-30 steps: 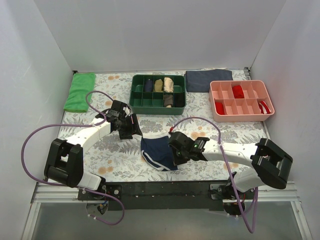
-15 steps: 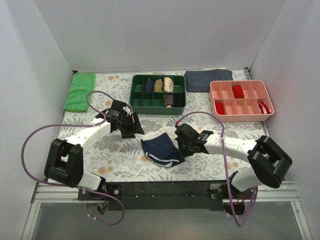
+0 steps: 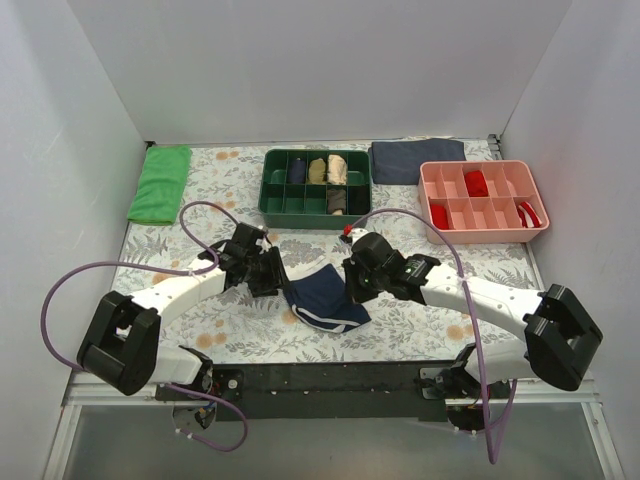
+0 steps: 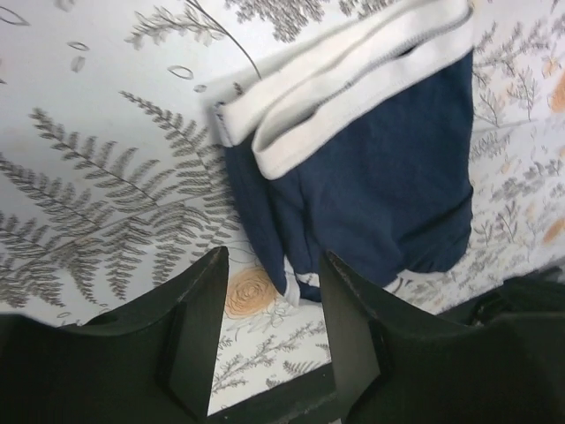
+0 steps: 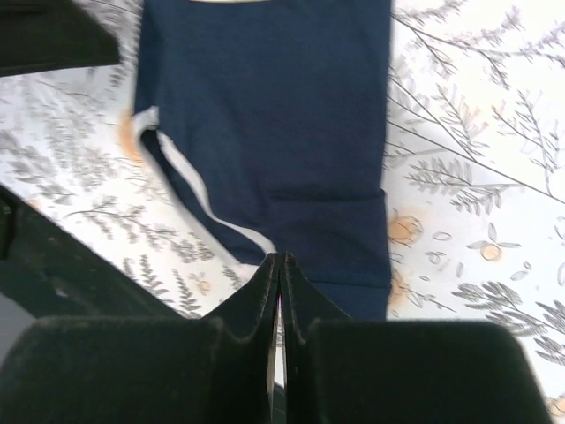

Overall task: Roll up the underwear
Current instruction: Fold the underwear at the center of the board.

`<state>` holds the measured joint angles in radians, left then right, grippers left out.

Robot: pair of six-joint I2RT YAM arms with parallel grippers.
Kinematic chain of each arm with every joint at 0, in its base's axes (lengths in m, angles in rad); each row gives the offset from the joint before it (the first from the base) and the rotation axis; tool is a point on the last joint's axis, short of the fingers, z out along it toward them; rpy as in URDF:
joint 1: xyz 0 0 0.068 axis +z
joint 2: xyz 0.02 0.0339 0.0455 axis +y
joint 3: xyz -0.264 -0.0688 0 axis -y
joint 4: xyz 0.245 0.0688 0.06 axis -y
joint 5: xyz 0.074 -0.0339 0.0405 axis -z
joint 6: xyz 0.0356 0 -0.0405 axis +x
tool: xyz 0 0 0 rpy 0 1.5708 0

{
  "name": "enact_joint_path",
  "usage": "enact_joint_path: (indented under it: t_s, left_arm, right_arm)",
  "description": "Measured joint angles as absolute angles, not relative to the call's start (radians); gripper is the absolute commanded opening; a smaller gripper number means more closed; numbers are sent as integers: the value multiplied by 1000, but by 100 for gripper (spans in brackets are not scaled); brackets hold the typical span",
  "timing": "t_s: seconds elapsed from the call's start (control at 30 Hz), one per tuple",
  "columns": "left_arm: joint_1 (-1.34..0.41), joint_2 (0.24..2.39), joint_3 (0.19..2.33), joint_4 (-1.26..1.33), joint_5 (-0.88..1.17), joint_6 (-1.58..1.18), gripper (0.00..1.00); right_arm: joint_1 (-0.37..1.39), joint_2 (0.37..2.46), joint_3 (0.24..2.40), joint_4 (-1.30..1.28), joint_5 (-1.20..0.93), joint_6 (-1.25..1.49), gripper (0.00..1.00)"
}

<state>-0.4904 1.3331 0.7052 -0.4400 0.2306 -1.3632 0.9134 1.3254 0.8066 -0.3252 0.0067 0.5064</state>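
Note:
The navy underwear with white piping lies folded on the floral table, near the front middle. In the left wrist view the underwear shows its white waistband at the top, and its left folded edge reaches between the fingertips. My left gripper is open at that left edge and low over the table. My right gripper is shut, its tips over the underwear at its right part. No fabric shows between the tips.
A green divided tray with rolled garments stands behind the underwear. A pink divided tray with red items is at the right rear. A dark grey folded cloth and a green cloth lie at the back. White walls enclose three sides.
The right gripper moved from the underwear's right edge up and toward the back. The left gripper moved toward the front right, to the underwear's left edge.

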Motion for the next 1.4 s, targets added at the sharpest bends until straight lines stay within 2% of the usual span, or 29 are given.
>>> enact_joint_path:
  t_s: [0.27, 0.3, 0.37, 0.53, 0.87, 1.23, 1.4]
  left_arm:
    - [-490, 1331, 697, -355, 118, -1407, 46]
    - [-490, 1340, 701, -350, 111, -1407, 46]
    - [-490, 1367, 706, -334, 102, -1406, 46]
    - [-490, 1412, 709, -320, 96, -1396, 45]
    - [-490, 1456, 732, -280, 92, -1366, 39]
    - [-490, 1474, 732, -253, 92, -1357, 37]
    - [-490, 1472, 730, -257, 91, -1357, 42]
  right_arm:
    - [959, 1319, 830, -309, -15, 535, 11]
    - [964, 1319, 830, -309, -16, 541, 14]
    - [971, 1319, 830, -305, -16, 553, 27]
    - [989, 1319, 830, -289, -14, 586, 34]
    - [1000, 1325, 830, -286, 1, 611, 35]
    - [1003, 1351, 830, -289, 4, 625, 36]
    - [1004, 1369, 839, -294, 4, 625, 36]
